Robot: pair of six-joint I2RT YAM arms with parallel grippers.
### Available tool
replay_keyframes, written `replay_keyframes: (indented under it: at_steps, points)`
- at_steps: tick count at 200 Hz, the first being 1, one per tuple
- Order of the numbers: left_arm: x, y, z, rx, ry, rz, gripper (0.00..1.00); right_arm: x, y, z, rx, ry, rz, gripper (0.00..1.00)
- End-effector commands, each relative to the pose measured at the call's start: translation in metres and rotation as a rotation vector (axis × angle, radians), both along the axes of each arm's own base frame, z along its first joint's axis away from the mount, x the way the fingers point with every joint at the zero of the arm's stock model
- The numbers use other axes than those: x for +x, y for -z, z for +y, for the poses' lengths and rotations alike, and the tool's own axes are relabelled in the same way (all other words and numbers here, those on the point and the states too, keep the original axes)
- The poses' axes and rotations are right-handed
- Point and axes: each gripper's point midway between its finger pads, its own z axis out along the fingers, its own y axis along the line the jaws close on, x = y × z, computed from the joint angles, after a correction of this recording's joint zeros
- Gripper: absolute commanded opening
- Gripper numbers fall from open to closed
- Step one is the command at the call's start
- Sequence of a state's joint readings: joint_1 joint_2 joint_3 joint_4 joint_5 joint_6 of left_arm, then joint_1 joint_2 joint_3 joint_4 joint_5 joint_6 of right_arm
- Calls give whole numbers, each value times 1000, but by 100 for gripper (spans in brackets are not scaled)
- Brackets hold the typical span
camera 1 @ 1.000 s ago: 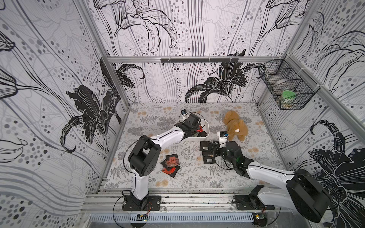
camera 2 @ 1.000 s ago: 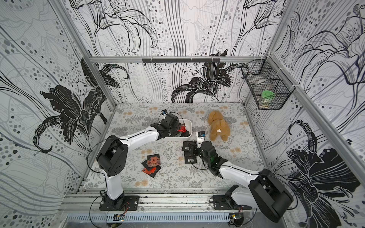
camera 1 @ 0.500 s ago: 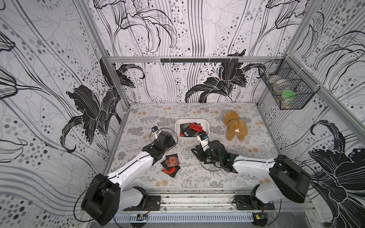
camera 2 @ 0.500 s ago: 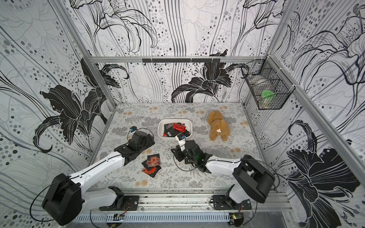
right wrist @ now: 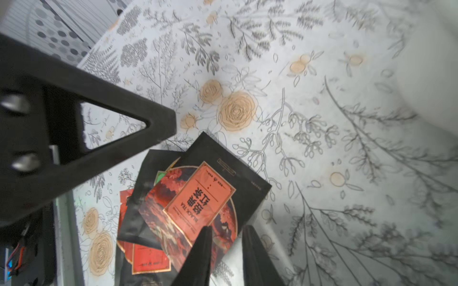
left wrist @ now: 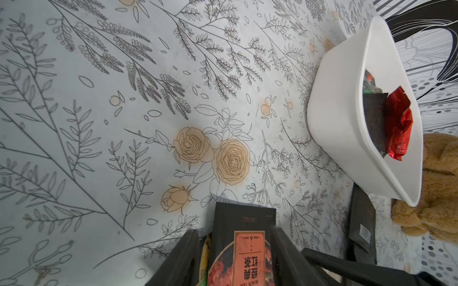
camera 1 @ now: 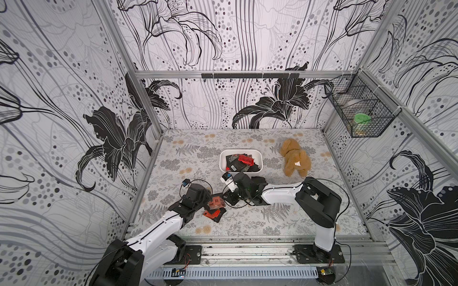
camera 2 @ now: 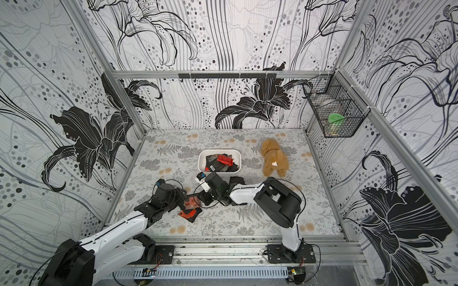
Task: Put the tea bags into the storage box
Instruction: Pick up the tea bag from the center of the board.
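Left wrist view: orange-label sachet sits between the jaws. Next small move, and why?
Probably shut the jaws of the left gripper fully on the orange-label tea bag before lifting: one jaw seems to touch its edge, a gap shows at the other, and the storage box stands apart.

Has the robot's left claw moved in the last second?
Yes. The left gripper was over the white storage box; it has come away toward the front rail and now sits at the loose tea bags.
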State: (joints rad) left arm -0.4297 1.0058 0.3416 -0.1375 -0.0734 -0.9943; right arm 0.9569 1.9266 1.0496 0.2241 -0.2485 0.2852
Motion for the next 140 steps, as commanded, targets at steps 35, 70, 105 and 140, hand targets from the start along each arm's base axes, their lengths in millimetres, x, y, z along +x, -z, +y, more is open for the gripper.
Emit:
replay_keyframes:
  at_steps: [35,70,105,140]
  points:
    - [3,1,-4,-56,-8,-28,48,-10,20,4,-84,-58,46,25]
    - [-2,12,-7,-68,4,2,46,-8,29,1,-115,-40,47,25]
    - [-7,18,-8,-85,11,10,45,-8,37,0,-140,-42,61,22]
    - [-9,16,-11,-122,17,-8,44,-8,38,1,-141,-43,62,22]
